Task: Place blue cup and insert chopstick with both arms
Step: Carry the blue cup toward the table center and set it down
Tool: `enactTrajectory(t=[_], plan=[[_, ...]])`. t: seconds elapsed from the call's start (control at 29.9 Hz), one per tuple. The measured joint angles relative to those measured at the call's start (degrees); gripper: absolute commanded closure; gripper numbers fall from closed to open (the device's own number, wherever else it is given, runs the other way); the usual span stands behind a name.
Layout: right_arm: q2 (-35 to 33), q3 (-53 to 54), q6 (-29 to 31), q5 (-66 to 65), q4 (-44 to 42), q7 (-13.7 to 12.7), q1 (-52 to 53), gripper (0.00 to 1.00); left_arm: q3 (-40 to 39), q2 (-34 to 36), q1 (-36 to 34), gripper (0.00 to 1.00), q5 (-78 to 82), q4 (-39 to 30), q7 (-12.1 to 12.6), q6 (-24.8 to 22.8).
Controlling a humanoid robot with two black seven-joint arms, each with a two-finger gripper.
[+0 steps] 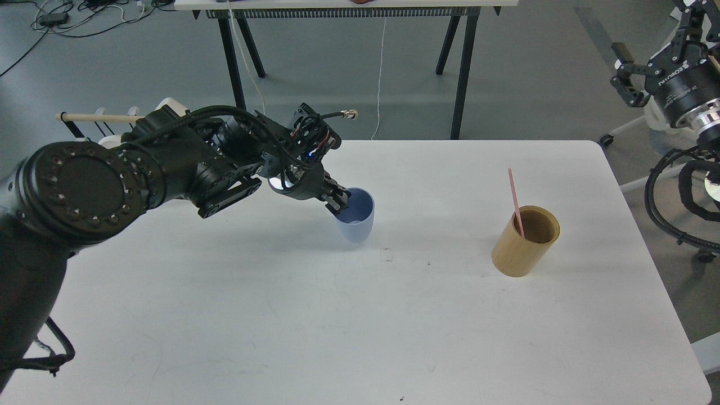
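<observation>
Filling the lower left corner, my left arm's thick matte black shoulder joint is sitting closest to view, and from it the cabled arm is reaching toward two o'clock across the white table [281, 315]. At its far end the left gripper [338, 203] is pinching the near rim of the blue cup [356, 219], one finger inside and one outside, so it is clamped on the wall. This smooth, pale plastic tumbler, tapering to its base and darker inside, is standing upright near the table's middle.

Placing the cup looks like the step in hand; letting go is, I judge, what remains of it.

At three o'clock from the cup, well apart, a tan wooden cylinder [526, 242] is holding the chopstick [516, 201], a thin pink stick leaning against its inner wall. At the upper right edge, off the table, the right gripper [630, 79] is hanging with its fingers apart. Next it needs to grasp the stick's upper end and lift it straight out.
</observation>
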Motion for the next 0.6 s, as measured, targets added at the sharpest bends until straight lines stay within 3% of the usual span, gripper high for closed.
enactTrajectory(t=[0.33,0.6], plan=[[0.1,-0.2,0.0,0.0,0.0,0.0,-0.1,0.01,0.0,0.0,0.7,0.98,0.3,-0.3,0.0,-0.8],[0.1,-0.2,0.0,0.0,0.1,0.0,-0.4,0.01,0.0,0.0,0.7,0.88,0.3,-0.3,0.0,-2.2]])
